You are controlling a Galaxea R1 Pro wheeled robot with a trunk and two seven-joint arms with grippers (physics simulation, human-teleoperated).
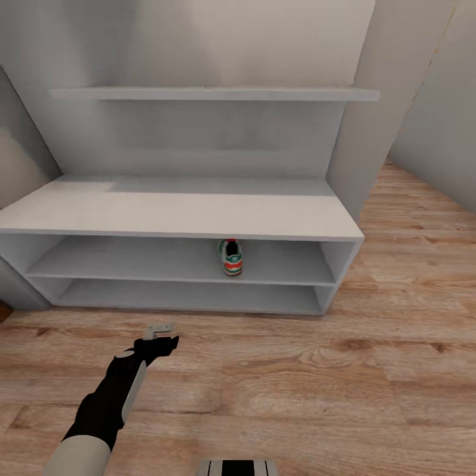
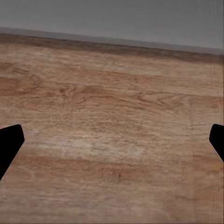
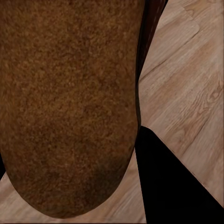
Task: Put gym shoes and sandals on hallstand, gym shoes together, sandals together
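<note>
We face the hallstand [image 1: 178, 218], a pale grey unit standing on the corridor floor [image 1: 344, 370]. Its wide low top is bare, and a long wall shelf hangs above it. On the upper of its two open low shelves sits one gym shoe [image 1: 230, 257], white with green stripe and red-orange sole accents, right of the shelf's middle, its heel end toward us (its front part is hidden under the bench top).

In the head view our left arm reaches forward over the planks, and the left gripper [image 1: 161, 329] hangs above the floor in front of the rack's lowest shelf, well apart from the shoe. In the left wrist view its two dark fingertips [image 2: 9, 142] show at opposite edges of the picture, spread wide with only wood grain between them, so that gripper stands open and empty; a grey band crosses beyond the planks there.

In the right wrist view a sandal [image 3: 70, 107] sits very close to the camera, a broad brown, rough-textured surface with a rounded end and a darker edge along one side, with floor planks behind it. A black finger [image 3: 172, 182] of the right gripper lies just beside the sandal's rounded end. We cannot tell whether this gripper is clamped on the sandal, since the second finger is hidden.
</note>
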